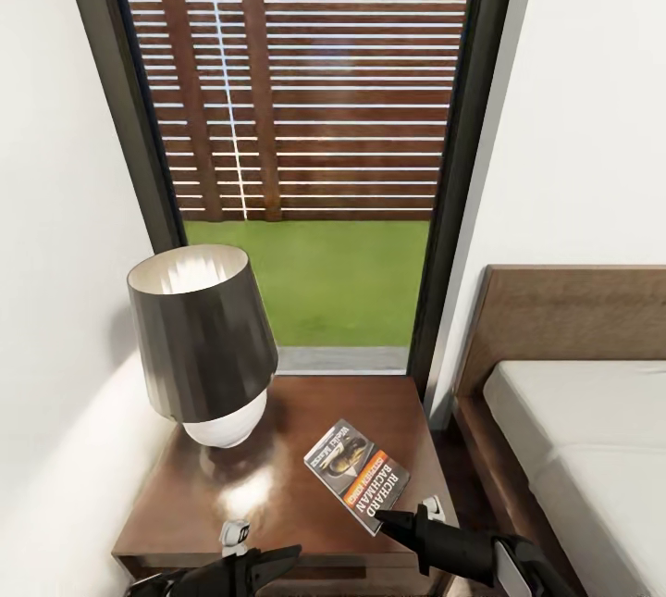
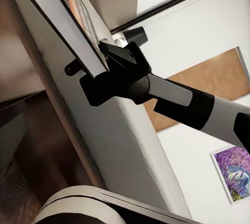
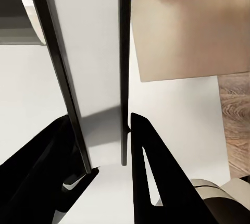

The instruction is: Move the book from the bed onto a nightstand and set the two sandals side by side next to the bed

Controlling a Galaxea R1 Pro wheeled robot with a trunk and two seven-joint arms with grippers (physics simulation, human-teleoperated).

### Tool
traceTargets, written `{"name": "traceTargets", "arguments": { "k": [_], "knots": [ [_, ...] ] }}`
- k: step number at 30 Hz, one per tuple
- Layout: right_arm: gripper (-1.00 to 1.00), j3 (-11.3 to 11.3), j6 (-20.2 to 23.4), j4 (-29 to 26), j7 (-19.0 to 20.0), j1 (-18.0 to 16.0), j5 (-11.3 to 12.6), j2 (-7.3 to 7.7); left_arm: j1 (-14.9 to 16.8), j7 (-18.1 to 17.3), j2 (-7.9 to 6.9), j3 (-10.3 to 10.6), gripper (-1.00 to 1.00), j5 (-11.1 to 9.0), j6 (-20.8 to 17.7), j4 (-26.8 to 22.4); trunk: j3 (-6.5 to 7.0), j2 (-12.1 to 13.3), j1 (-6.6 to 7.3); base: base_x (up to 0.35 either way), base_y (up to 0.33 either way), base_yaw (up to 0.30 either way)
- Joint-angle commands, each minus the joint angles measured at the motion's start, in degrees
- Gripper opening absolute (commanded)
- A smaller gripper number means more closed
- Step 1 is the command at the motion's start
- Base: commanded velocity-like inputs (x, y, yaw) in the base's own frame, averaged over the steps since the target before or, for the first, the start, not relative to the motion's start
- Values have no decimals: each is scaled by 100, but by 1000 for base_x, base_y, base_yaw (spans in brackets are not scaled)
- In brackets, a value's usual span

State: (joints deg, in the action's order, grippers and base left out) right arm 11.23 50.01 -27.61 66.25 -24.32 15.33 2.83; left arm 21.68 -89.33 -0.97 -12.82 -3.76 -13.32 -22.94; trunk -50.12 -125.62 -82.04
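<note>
Head view: book [image 1: 357, 476] over the nightstand [image 1: 277, 486], cover up, near the front right part of the surface, beside a lamp [image 1: 202, 342] with dark shade; right gripper [image 1: 400, 523] reaches in at the book's near corner; right jaws clamped on the book's edge, seen in right wrist view with the thick book [image 3: 96, 78] edge-on between the two black fingers [image 3: 151, 166]; whether the book already rests flat on the surface or hangs just above it, cannot tell; left gripper [image 1: 268, 565] low at the nightstand's front edge, holding nothing visible, jaws apart or together cannot tell; left wrist view looks up at the right gripper [image 2: 101, 70] pinching the book [image 2: 57, 18]; bed [image 1: 583, 449] to the right, white mattress, wooden headboard; window [image 1: 305, 143] behind with fence and grass; lavender picture [image 2: 234, 174] on the wall in left wrist view.

Handling, as judgement: fairly thick book, stiff covers, rigid, glossy cover likely slick; a pinch at one edge or corner is enough, but the free end may pivot; best set down flat before release; glossy surface may let it slide; keep clear of the lamp. Sandals part not yet done.
</note>
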Motion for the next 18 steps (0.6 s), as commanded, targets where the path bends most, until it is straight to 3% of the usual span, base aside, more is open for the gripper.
{"name": "traceTargets", "arguments": {
  "k": [1, 18],
  "knots": [
    [-100, 11, 26, 1, 11, -3, 5, -1, 0, -23, 1, -9, 100, 7, -59, 0, -5, -2, 1, 17, 0, 0],
    [-100, 10, 26, 1, 0, -3, 5, -1, 1, -22, 1, -5, 100, 7, -54, 0, -5, -2, 1, 100, 0, 0]
  ]
}}
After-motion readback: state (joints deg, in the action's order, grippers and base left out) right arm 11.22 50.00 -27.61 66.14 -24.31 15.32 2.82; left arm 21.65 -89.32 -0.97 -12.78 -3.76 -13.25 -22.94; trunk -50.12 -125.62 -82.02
